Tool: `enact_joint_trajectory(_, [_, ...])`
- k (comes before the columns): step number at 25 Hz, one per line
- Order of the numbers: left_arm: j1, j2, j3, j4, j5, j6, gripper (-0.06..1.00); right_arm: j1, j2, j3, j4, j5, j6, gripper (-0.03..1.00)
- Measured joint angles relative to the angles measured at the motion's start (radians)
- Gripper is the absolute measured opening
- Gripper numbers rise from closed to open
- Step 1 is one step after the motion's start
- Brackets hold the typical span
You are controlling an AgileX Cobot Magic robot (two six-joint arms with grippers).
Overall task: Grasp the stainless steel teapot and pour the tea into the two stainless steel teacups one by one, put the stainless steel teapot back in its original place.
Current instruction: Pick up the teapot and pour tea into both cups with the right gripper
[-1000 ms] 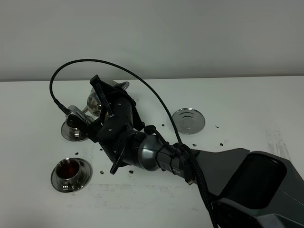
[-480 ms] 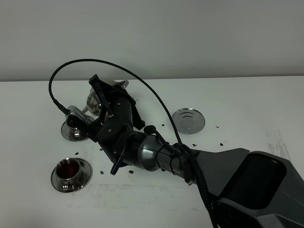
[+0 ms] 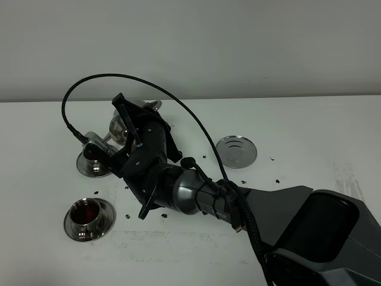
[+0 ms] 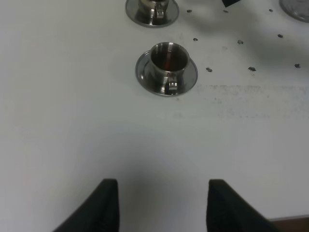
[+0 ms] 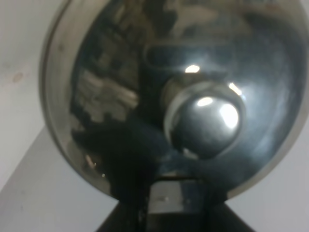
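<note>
Right arm reaches across the counter to its left half. The right gripper is clamped on the stainless steel teapot, fingers pressed against the handle side. The pot is off the counter and tipped well over toward the far teacup. The spout points down over that cup's saucer; whether liquid is running, cannot tell. Right wrist view is filled by the pot's domed lid and its round lid knob, with the dark gripper body beneath. The near teacup sits upright on its saucer, closer to the front edge, and holds red-brown tea, seen from the left wrist too. The coaster lies bare, well apart to the right of both cups. Dark specks are scattered on the counter between the cups and the coaster. A black cable arcs above the arm. The left gripper hangs over bare counter short of the near teacup, fingers spread, pinching nothing.
</note>
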Motion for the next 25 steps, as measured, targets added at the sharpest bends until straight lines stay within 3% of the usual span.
enact_joint_trajectory(25, [0.000, 0.000, 0.000, 0.000, 0.000, 0.000, 0.41, 0.000, 0.000, 0.000, 0.000, 0.014, 0.001, 0.20])
